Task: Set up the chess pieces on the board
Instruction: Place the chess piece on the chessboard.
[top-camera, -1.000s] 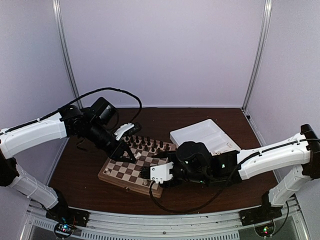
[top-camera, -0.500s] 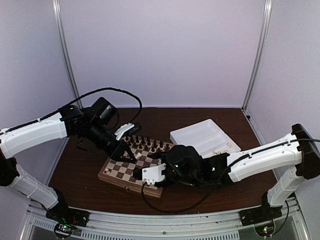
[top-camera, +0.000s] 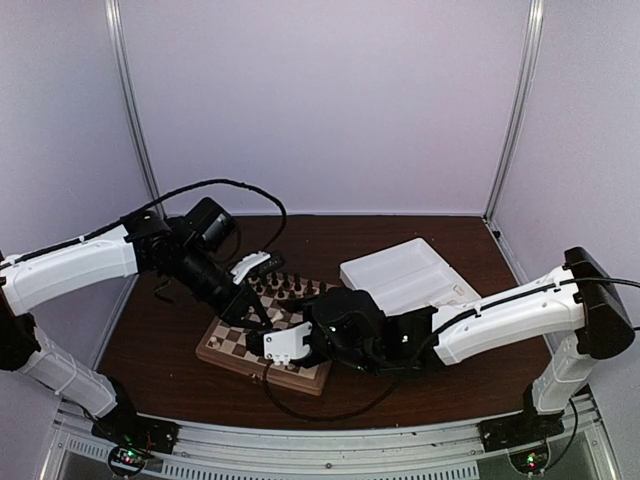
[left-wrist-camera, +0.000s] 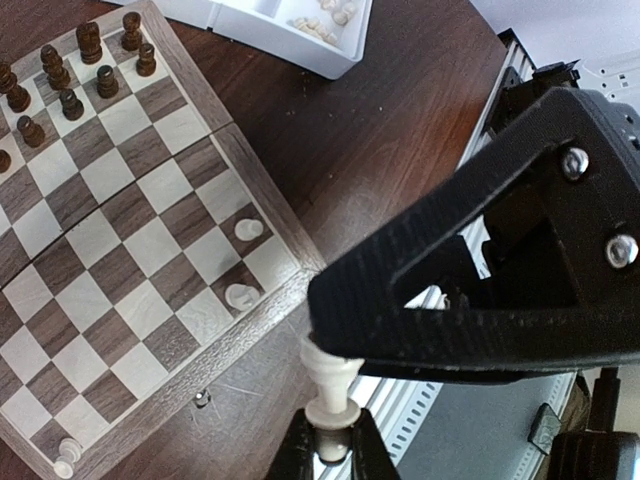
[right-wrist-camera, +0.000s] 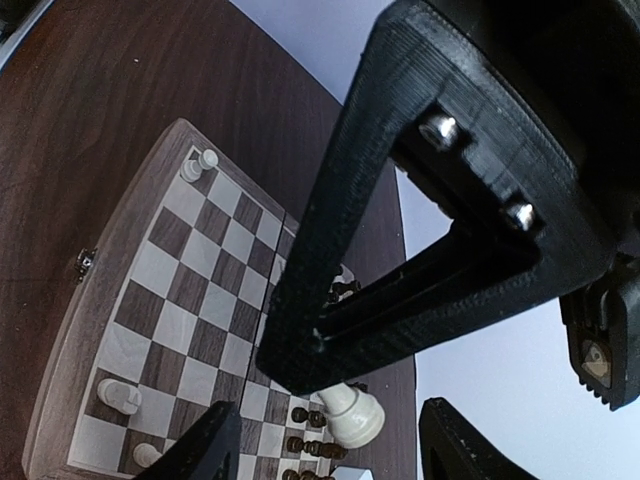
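My left gripper (left-wrist-camera: 333, 445) (top-camera: 257, 318) is shut on the head of a cream chess piece (left-wrist-camera: 331, 385), whose wide base points outward. It hovers over the near part of the board (top-camera: 232, 347) (left-wrist-camera: 130, 250). My right gripper (right-wrist-camera: 330, 450) (top-camera: 262, 343) stands open, its fingers (right-wrist-camera: 200, 445) on either side of that piece (right-wrist-camera: 352, 413) without gripping it. One right finger (left-wrist-camera: 480, 280) lies close over the piece's base. Other cream pieces (left-wrist-camera: 239, 296) (right-wrist-camera: 118, 395) stand on near-edge squares, one (right-wrist-camera: 203, 160) in a corner.
Dark pieces (left-wrist-camera: 70, 70) (top-camera: 288, 285) fill the board's far rows. A white tray (top-camera: 405, 272) (left-wrist-camera: 290, 40) holding loose cream pieces (left-wrist-camera: 320, 18) sits on the table right of the board. The two arms crowd together above the board.
My right arm has swung left across the board until its open fingers bracket the piece held by the left gripper. The left gripper has dipped slightly toward it.
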